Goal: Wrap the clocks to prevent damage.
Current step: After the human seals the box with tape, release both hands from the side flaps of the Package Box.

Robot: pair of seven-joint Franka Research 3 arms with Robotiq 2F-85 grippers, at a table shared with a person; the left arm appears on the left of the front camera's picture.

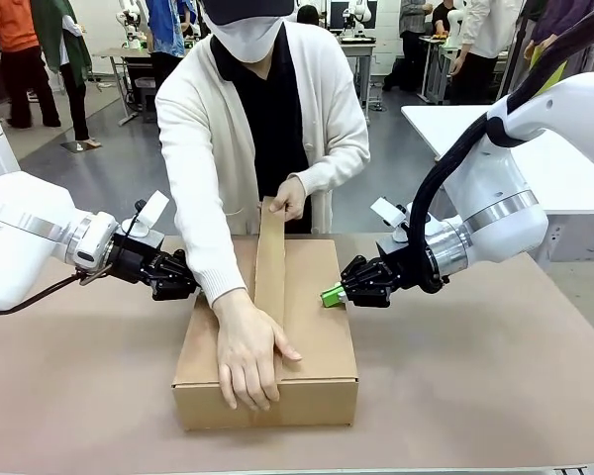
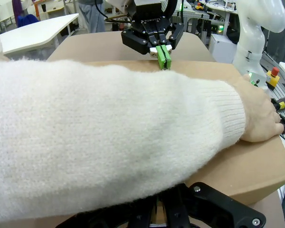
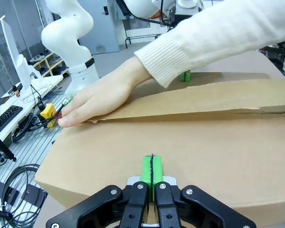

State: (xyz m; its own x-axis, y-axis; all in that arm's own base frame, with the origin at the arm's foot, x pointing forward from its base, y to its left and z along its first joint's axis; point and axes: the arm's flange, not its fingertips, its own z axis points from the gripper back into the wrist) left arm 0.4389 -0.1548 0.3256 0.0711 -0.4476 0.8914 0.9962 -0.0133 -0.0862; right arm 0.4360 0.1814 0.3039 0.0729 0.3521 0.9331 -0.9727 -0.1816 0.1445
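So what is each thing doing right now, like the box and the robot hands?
Brown cardboard box: lying flat on the table, flaps folded shut, a long strip of tape being laid along the middle.
Long strip of brown tape: raised along the middle, held at its far end by the person's hand.
Person's other hand: pressing flat on the box top.
Right gripper: shut, green pads together, at the box edge.
Left gripper: at the box's other side, state hidden by the sleeve.

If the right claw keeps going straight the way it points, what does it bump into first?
Most likely the cardboard box: the shut right claw sits right at its side edge, aimed across its top. Beyond lies the person's hand.
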